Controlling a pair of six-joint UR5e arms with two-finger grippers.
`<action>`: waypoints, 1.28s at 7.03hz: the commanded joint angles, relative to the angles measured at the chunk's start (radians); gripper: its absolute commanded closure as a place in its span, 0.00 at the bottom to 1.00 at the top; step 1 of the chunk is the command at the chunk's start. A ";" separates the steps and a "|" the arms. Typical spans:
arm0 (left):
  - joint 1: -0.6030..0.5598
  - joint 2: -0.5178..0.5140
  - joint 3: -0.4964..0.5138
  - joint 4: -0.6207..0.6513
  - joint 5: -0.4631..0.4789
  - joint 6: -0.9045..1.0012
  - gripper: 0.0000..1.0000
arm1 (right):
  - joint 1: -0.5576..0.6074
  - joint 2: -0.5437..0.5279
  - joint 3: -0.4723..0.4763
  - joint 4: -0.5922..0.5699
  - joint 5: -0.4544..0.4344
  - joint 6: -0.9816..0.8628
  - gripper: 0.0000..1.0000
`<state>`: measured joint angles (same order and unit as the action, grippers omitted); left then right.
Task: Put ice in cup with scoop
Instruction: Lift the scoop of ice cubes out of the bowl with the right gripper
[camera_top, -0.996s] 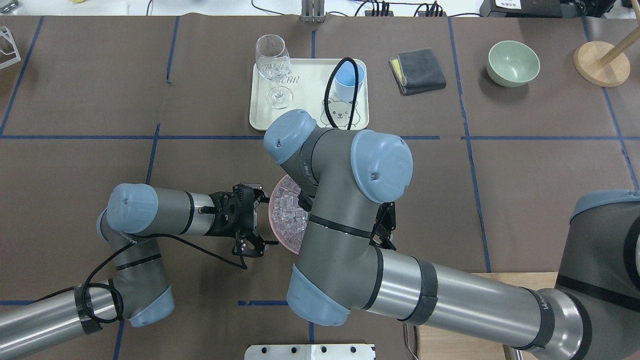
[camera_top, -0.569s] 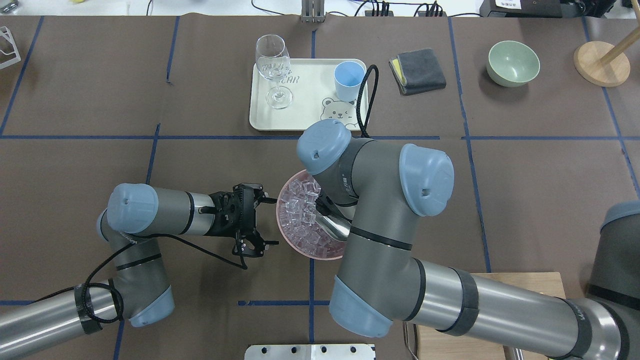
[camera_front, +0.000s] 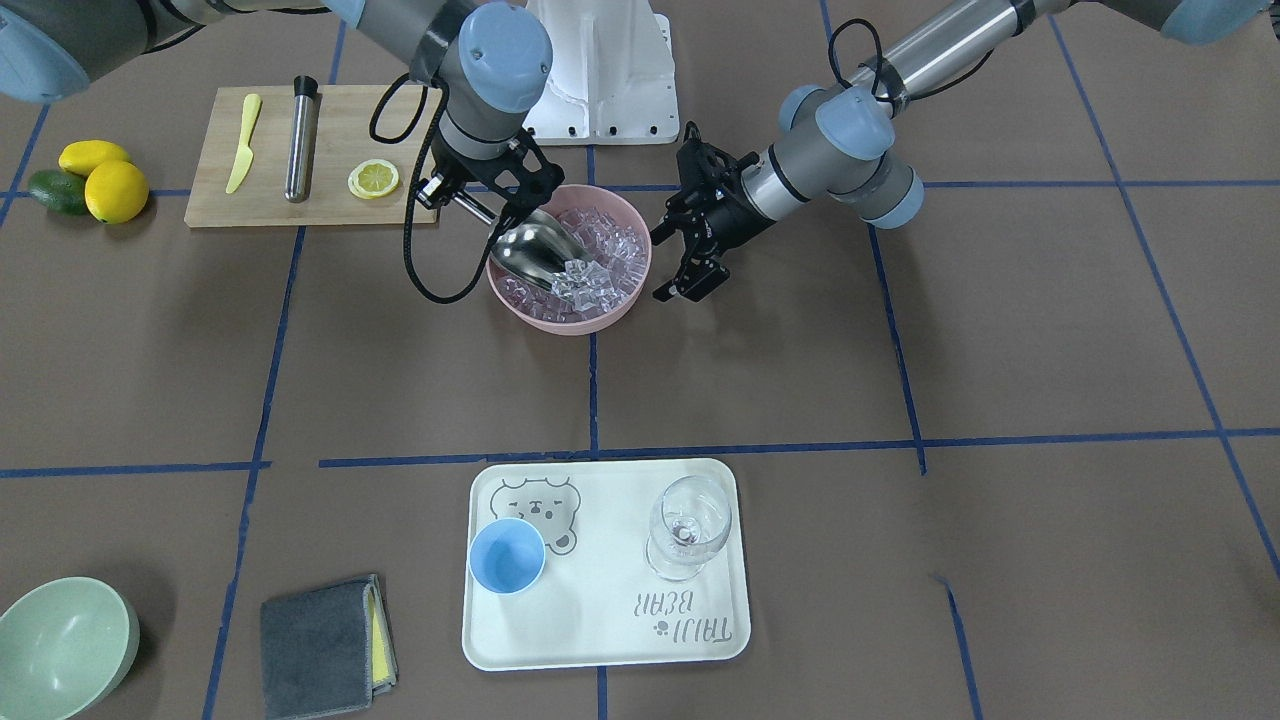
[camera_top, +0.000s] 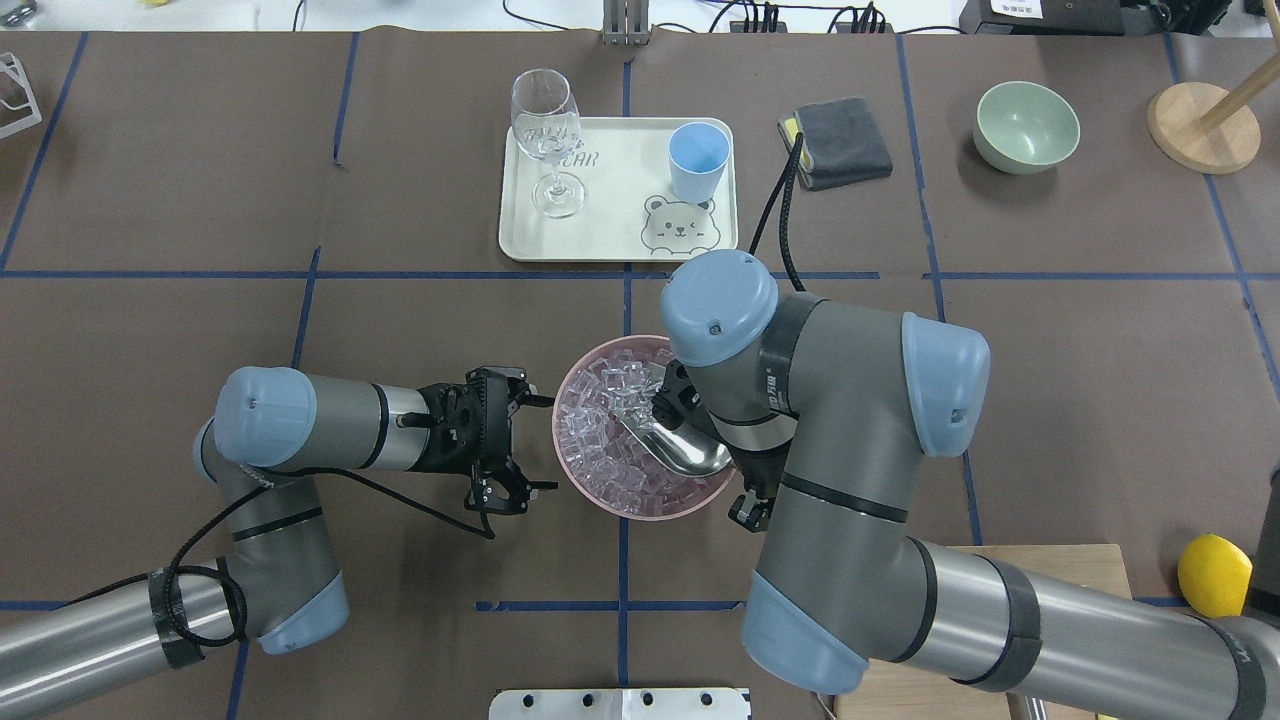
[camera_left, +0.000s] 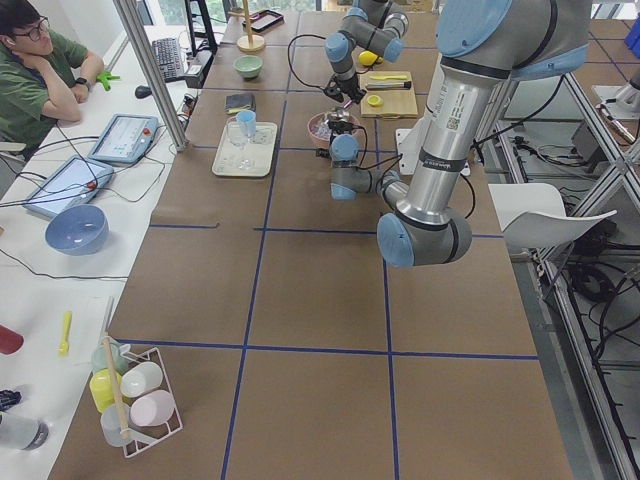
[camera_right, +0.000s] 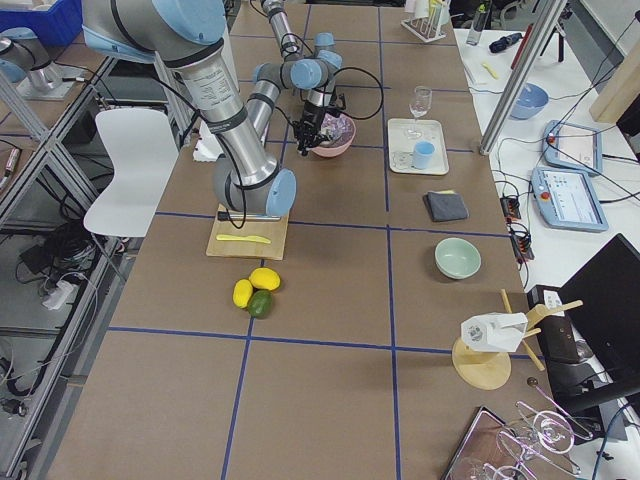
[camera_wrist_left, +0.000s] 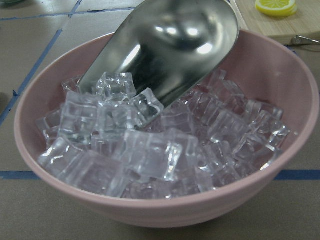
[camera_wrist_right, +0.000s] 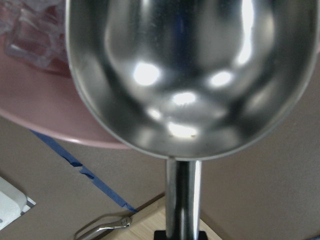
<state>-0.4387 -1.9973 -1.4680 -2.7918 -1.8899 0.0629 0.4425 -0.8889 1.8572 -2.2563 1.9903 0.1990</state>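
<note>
Facing the robot, the front camera shows the right gripper (camera_front: 478, 205) pinched on the handle of the scoop (camera_front: 535, 252), whose pan tilts down into the pink bowl (camera_front: 570, 322) with its lip among the ice (camera_front: 612, 238); a few cubes lie at the pan's mouth. The left gripper (camera_front: 664, 264) hangs just beside the bowl's opposite flank, fingers spread with nothing between them. The cup (camera_front: 507, 556) stands upright on the cream tray (camera_front: 600, 640), well apart from the bowl, sharing the tray with a stemmed glass (camera_front: 688, 525). From overhead the right wrist covers its own gripper, but the pan shows lying over the cubes on that arm's side of the bowl, and the left gripper's fingers point at the rim from just beside it. Both side cameras show the two arms meeting at the bowl, too small to tell more. The left wrist camera looks into the bowl: heaped cubes, the pan's front edge pushed in among them. The right wrist camera looks along the handle into the pan's shiny hollow, with the bowl's rim behind it.
</note>
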 joint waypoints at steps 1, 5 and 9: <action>0.000 0.000 0.000 0.000 0.000 0.000 0.00 | -0.001 -0.039 0.031 0.061 0.001 0.022 1.00; 0.000 0.000 0.000 0.000 0.000 -0.002 0.00 | 0.008 -0.128 0.170 0.196 0.005 0.074 1.00; 0.000 -0.002 0.000 0.000 0.000 -0.003 0.00 | 0.182 -0.024 0.174 -0.059 0.137 0.062 1.00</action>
<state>-0.4387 -1.9976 -1.4680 -2.7918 -1.8899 0.0600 0.5736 -0.9626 2.0391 -2.2188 2.0942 0.2649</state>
